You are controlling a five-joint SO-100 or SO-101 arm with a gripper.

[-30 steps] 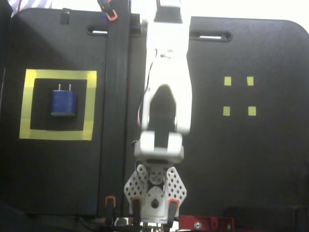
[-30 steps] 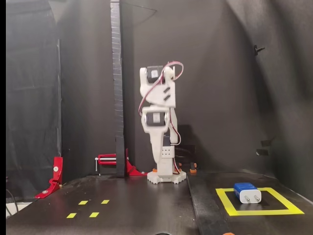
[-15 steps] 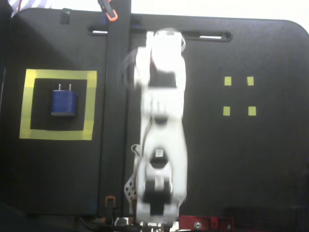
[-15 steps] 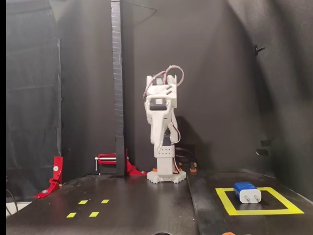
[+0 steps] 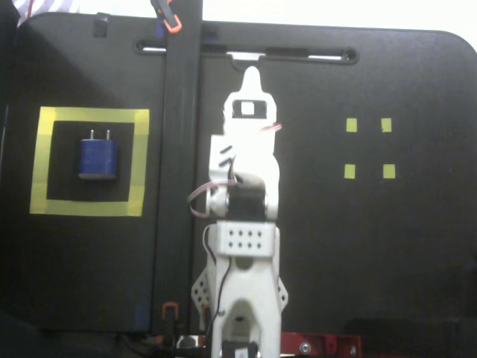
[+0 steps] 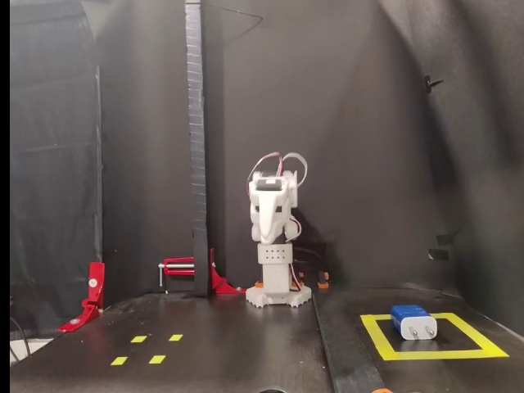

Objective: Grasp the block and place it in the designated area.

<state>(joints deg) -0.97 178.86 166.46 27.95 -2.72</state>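
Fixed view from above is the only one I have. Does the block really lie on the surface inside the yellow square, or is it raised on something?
Observer: In a fixed view at table height, the block lies flat on the black surface inside the designated area, with nothing under it.
Operator: And the arm, how high does it stand?
Observer: The arm is folded low over its base, beside the block and apart from it.
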